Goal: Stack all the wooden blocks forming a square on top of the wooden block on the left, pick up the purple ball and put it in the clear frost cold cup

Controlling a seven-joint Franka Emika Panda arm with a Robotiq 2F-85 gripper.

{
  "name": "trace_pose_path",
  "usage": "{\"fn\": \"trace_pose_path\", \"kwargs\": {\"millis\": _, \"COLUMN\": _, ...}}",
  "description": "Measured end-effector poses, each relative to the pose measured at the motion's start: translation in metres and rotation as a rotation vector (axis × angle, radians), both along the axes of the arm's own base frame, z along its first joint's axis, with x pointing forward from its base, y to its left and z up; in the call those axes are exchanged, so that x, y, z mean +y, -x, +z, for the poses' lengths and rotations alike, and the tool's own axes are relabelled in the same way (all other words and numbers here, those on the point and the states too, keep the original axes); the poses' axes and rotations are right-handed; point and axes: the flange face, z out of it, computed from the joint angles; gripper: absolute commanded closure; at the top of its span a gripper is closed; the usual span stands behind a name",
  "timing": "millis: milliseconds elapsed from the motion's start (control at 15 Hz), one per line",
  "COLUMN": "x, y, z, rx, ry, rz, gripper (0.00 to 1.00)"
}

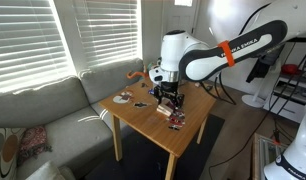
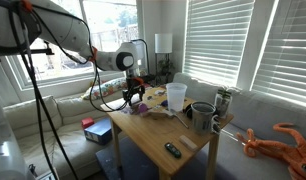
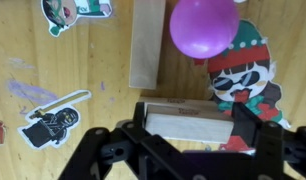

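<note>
Your gripper [image 3: 190,121] pinched a pale plain-wood block [image 3: 188,126]; the glossy purple ball [image 3: 203,25] sat at twelve o'clock. The arm [image 1: 243,45] read "EMIKA".

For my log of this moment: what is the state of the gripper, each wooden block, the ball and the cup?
gripper: shut on one block.
gripped block: held horizontal.
free block: lying flat on the table.
purple ball: on the table beside the free block.
frosted cup: upright, without the ball.

Both exterior views stand well back, slightly raised, facing the table [image 1: 153,122] and gripper [image 1: 169,100] from differing sides, and share both. The wrist view looks straight down, close, just beyond the gripper
</note>
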Motion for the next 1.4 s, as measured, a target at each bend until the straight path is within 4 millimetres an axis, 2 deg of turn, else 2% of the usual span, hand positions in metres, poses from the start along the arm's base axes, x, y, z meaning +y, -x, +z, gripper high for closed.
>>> {"fn": "trace_pose_path", "kwargs": {"millis": 200, "x": 0.0, "y": 0.0, "z": 0.0, "rx": 0.0, "ry": 0.0, "rz": 0.0, "gripper": 0.39}}
{"fn": "trace_pose_path", "kwargs": {"millis": 267, "x": 0.0, "y": 0.0, "z": 0.0, "rx": -0.001, "ry": 0.0, "rz": 0.0, "gripper": 0.04}}
{"fn": "trace_pose_path", "kwargs": {"millis": 400, "x": 0.0, "y": 0.0, "z": 0.001, "rx": -0.001, "ry": 0.0, "rz": -0.001, "gripper": 0.0}}
{"fn": "trace_pose_path", "kwargs": {"millis": 933, "x": -0.003, "y": -0.003, "z": 0.012, "rx": -0.026, "ry": -0.006, "rz": -0.031, "gripper": 0.0}}
{"fn": "trace_pose_path", "kwargs": {"millis": 1400, "x": -0.028, "y": 0.01, "z": 0.041, "rx": -0.057, "ry": -0.037, "rz": -0.369, "gripper": 0.0}}
